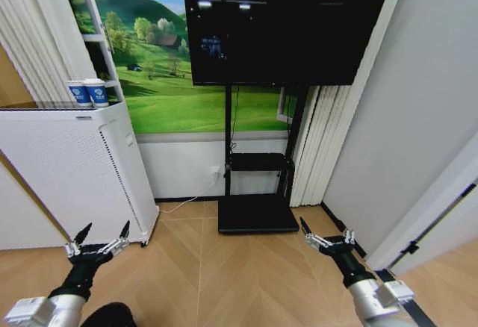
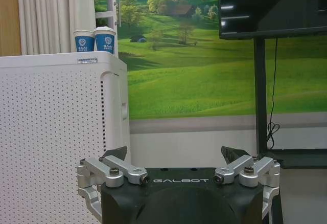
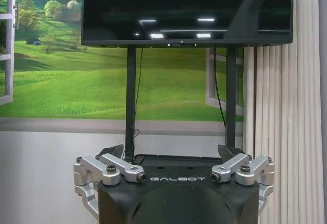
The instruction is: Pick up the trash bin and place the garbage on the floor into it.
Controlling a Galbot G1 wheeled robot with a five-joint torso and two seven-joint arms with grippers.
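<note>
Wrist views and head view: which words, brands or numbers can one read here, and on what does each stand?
"GALBOT": on the black body of the left gripper.
"GALBOT": on the black body of the right gripper.
Paper cups: blue logo with small print, too blurred to read.
White cabinet: small label at its top edge, unreadable.

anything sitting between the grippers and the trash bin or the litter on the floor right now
Cannot tell: no bin or litter can be made out here. The left gripper hangs open beside the white cabinet, the right gripper open near the tv stand, with bare wood floor between them.
</note>
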